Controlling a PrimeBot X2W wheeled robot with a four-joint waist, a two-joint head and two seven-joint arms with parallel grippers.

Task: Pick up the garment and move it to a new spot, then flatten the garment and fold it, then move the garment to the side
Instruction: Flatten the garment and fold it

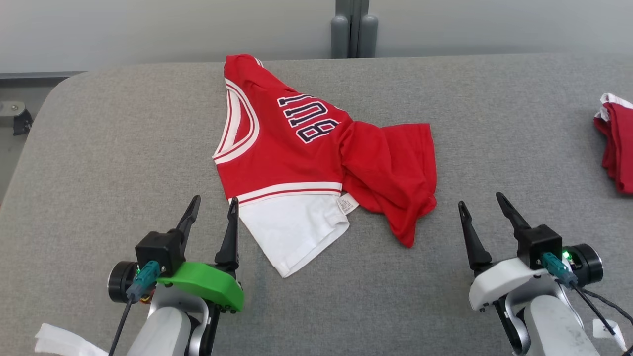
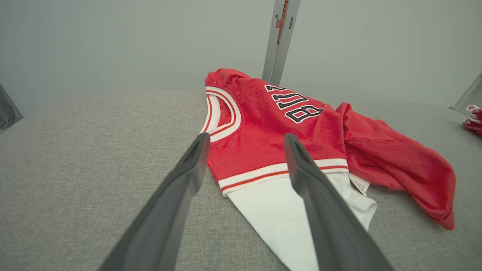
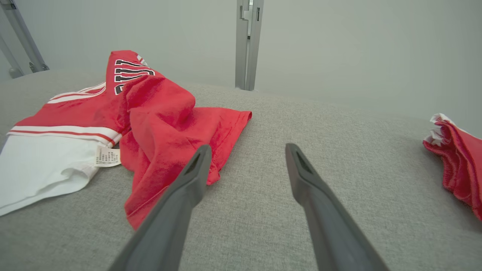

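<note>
The garment is a red jersey with white trim, dark lettering and a white sleeve, lying crumpled in the middle of the grey table. Its right part is bunched in folds. In the left wrist view the garment lies just beyond my fingers. My left gripper stands open at the lower left, its right fingertip beside the white sleeve's edge. Open and holding nothing, my right gripper sits at the lower right, a little right of the red folds.
A second red and white cloth pile lies at the table's right edge, also seen as cloth pile. A grey post stands behind the table's far edge. A white scrap shows at the bottom left.
</note>
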